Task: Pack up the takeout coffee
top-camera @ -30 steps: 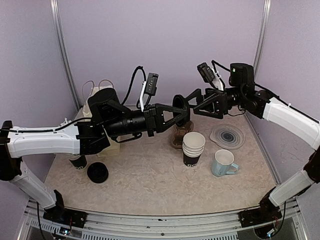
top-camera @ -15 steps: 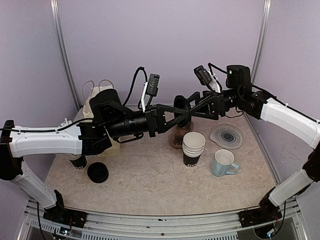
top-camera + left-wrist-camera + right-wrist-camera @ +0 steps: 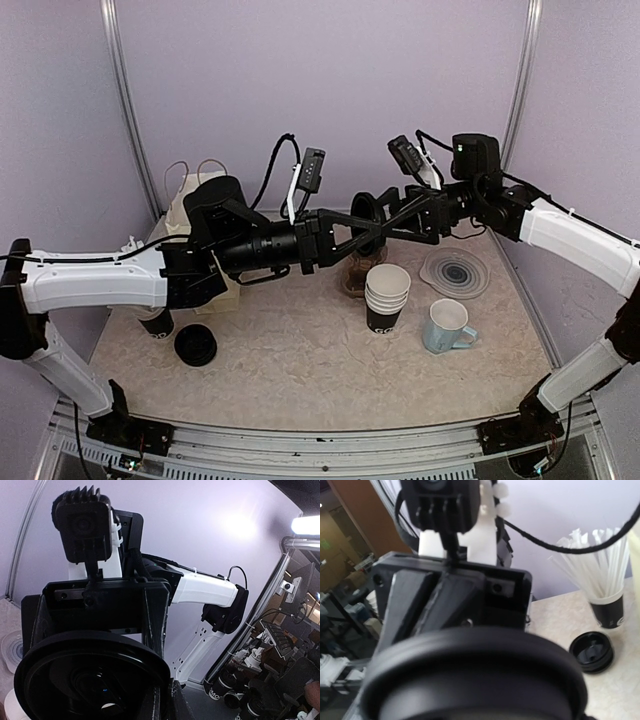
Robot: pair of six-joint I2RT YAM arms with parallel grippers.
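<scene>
**Top view**
Left arm: extended low from the left edge toward the middle of the worktop [image 3: 300, 365], forearm nearly level.
Left end effector [image 3: 354, 224]: fingers pinched together on the rim of a black lid [image 3: 366, 212], which stands on edge in the air.
Right arm: comes in from the right edge with the elbow high, forearm pointing left at the other arm.
Right end effector [image 3: 388, 217]: fingers spread wide, one to each side of the lid. I cannot tell whether they press on it.
Lid to end effectors: between the two, above the far middle of the worktop.
Cups [image 3: 387, 297]: nested black stack, upright with the top open, near the middle of the worktop, below the lid and just to its right.
Loose lid [image 3: 195, 345]: flat toward the left near corner, well apart from both end effectors.
Straw cup [image 3: 156, 324]: by the left edge, mostly hidden under the left arm.
Mug [image 3: 447, 327]: just right of the cups, toward the near edge.

**Left wrist view**
Lid: fills the lower left with its face to the camera. The body of the right end effector is straight behind it.
Own fingers: hidden, so the grip cannot be read here.

**Right wrist view**
Lid: blurred across the bottom, close to the lens.
Left end effector: behind the lid, fingers converging to a point at its rim.
Loose lid and straw cup: on the worktop at the right, side by side, the lid nearer.
</scene>
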